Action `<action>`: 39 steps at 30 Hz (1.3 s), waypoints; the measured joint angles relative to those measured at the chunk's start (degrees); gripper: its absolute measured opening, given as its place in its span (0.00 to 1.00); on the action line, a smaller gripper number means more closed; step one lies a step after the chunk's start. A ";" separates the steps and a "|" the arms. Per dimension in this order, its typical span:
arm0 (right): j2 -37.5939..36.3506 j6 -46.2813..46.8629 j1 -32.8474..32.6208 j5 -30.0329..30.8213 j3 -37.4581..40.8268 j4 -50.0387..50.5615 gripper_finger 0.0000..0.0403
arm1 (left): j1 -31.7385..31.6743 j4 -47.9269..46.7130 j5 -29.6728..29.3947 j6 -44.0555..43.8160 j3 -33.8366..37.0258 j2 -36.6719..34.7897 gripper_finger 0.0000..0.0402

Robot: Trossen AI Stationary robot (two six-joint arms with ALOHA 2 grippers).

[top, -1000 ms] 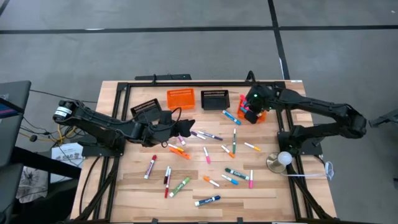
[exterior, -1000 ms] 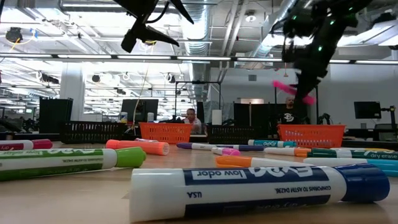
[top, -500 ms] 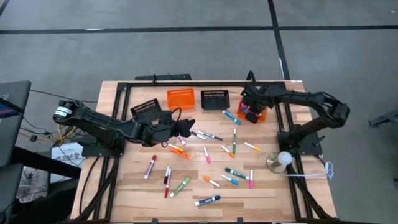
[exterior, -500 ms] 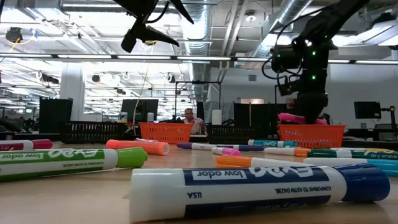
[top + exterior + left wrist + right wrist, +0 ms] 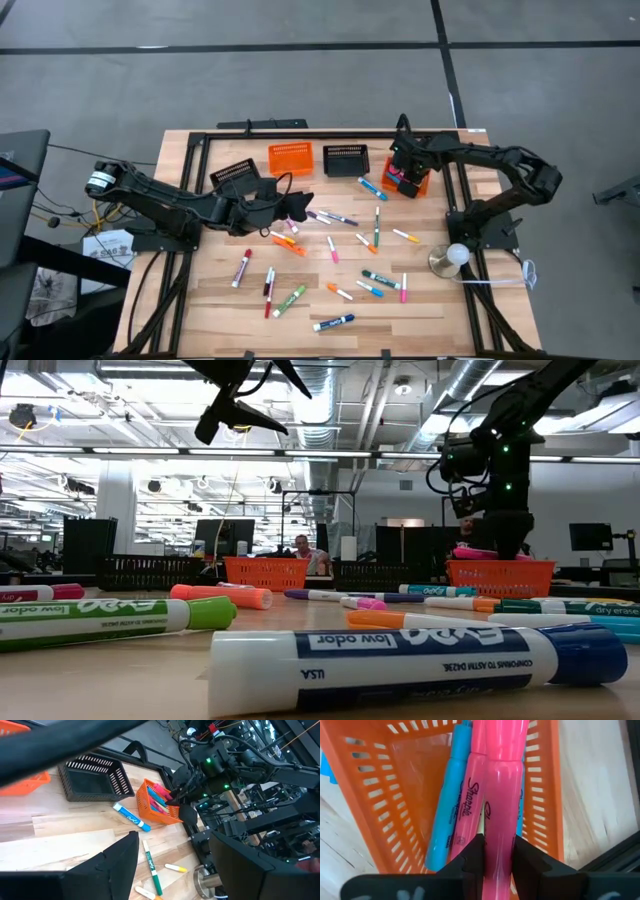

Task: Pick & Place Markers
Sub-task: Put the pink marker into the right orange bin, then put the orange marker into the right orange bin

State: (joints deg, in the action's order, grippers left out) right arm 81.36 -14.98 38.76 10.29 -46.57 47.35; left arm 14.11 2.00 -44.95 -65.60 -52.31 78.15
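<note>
Item: right gripper point(image 5: 497, 865), clamped on pink marker point(image 5: 502, 795) inside orange basket point(image 5: 365, 820). Left gripper point(image 5: 290, 205) wide, empty. Risk we note: late release drags marker out.

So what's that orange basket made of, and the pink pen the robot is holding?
The orange basket looks like moulded plastic: thin walls cut with even rows of slots, matte. The pink pen, gripped by the right end effector, looks like smooth, slightly glossy plastic, with light streaks along its barrel.
</note>
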 joint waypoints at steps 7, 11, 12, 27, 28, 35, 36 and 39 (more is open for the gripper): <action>0.54 -0.10 0.00 -0.09 0.08 -0.03 0.16 | 0.00 0.00 0.02 -0.01 0.00 0.02 0.60; 0.50 -0.12 0.00 -0.12 0.97 -0.68 0.20 | 0.00 0.00 0.02 -0.02 0.00 0.02 0.60; 0.50 -0.12 0.00 -0.20 1.01 -0.76 0.21 | 0.00 0.00 0.02 -0.02 0.00 0.02 0.60; 0.33 -0.09 -0.02 0.17 0.92 -1.73 0.40 | 0.00 0.02 0.03 -0.02 0.00 0.02 0.60; 0.33 -0.09 -0.02 0.18 0.78 -1.58 0.40 | 0.00 0.02 0.03 -0.02 0.00 0.02 0.60; -3.54 0.75 -0.04 -1.69 0.13 -1.66 0.39 | 0.00 0.00 0.04 -0.02 0.00 0.02 0.60; -4.99 1.33 -0.04 -2.65 0.14 -1.95 0.38 | 0.00 0.00 0.04 -0.02 0.00 0.02 0.60; -10.11 3.29 -0.04 -6.23 0.13 -2.87 0.37 | 0.00 0.00 0.04 0.50 0.00 0.02 0.60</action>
State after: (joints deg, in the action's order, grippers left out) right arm 71.25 -11.68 38.72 4.06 -46.44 44.48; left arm 14.11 2.00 -44.91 -65.10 -52.31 78.17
